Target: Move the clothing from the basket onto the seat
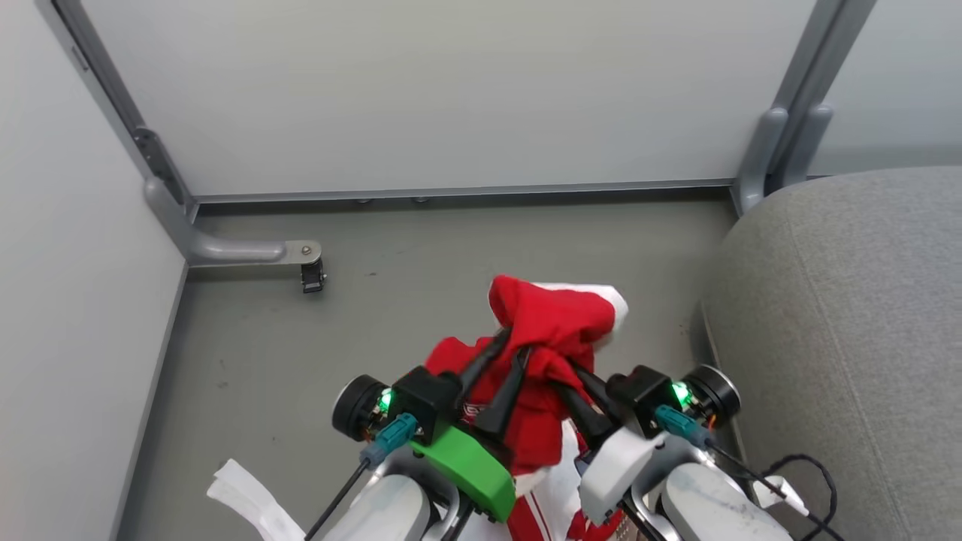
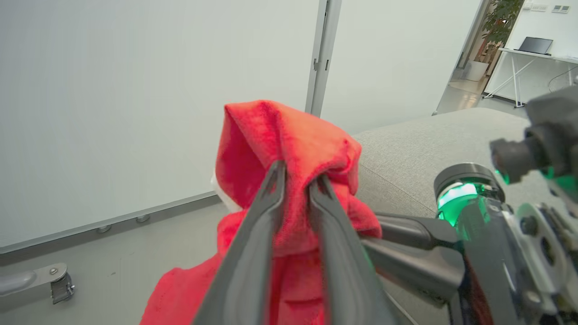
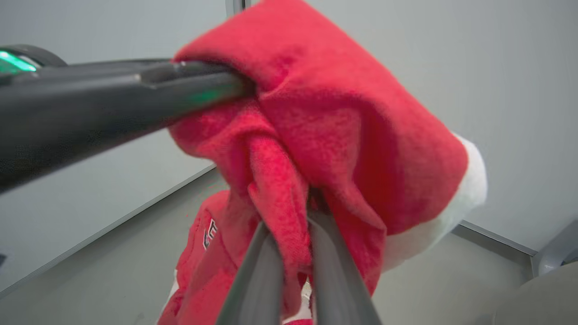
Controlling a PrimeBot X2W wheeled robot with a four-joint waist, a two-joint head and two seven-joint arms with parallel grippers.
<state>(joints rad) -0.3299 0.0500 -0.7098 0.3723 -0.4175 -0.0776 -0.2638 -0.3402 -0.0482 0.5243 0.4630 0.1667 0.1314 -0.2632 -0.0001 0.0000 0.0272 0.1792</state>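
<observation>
Two grips on one bundle. Left gripper: fingers drawn narrow, with a thick red fold pinched between them near the tips. Right gripper: fingers likewise close together, clamped on another red fold just beside the left grip; the two pairs of tips nearly meet.

The clothing is held up in the air, bunched between my arms. Its top is pushed into a red hood-like hump with a white edge on the right side. The lower part hangs down between my forearms: red with a white hem, and some lettering on the hanging red cloth.

A white cloth strip lies at lower left, beside my left forearm and apart from the bundle.

Beneath and beyond the bundle is the grey floor. The seat, grey fabric with a rounded corner, lies to my right, near the bundle but not touching it.

Far left, a grey bracket with a small castor sits on the floor. Farthest off are pale wall panels in grey frames.
</observation>
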